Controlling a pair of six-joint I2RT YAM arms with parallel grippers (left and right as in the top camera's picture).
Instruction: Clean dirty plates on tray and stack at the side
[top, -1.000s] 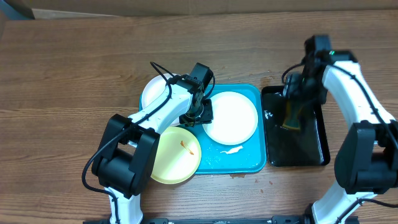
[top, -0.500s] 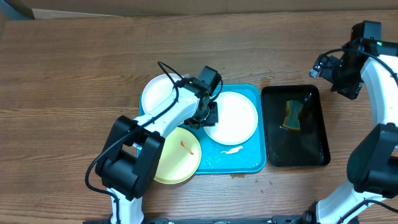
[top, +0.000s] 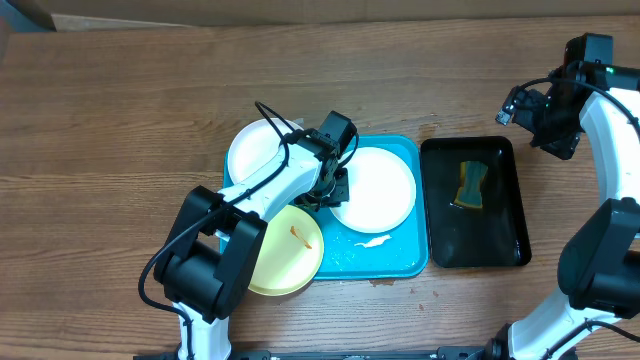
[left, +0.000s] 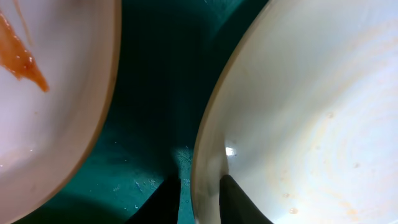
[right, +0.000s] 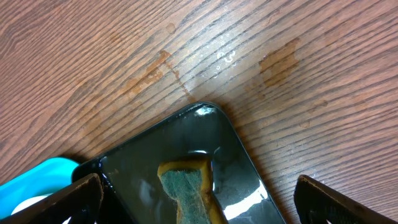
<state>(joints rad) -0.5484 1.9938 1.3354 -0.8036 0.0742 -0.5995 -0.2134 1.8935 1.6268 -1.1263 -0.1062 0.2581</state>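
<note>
Left fingers (left: 233, 196) straddle the white plate (left: 311, 118) rim, tips visible.

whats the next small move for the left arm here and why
Probably lift the white plate slightly off the tray and carry it toward the side. In the left wrist view the left gripper has one of its fingers on each side of that plate's rim, apparently pinching it. The right gripper is open above the black tray, where the sponge lies.
</note>
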